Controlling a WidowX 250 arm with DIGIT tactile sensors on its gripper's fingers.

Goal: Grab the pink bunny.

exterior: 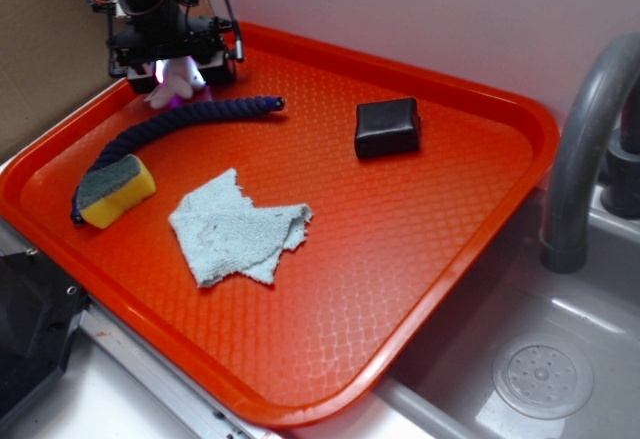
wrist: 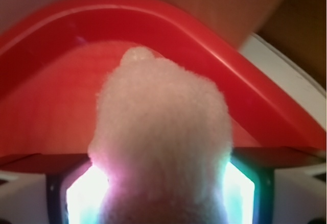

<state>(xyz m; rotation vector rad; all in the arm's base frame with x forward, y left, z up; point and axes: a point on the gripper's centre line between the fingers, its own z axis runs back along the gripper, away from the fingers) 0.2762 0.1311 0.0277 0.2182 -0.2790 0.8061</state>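
Gripping the fuzzy, rounded pink bunny [wrist: 161, 142], the claw [exterior: 178, 71] sits closed.

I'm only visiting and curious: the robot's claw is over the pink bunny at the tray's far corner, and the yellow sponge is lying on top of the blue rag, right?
Not quite. The exterior view shows the yellow sponge lying beside the blue rag, apart from it, at one end of the dark rope. The rest holds: the gripper is over the pink bunny in the far corner of the tray.
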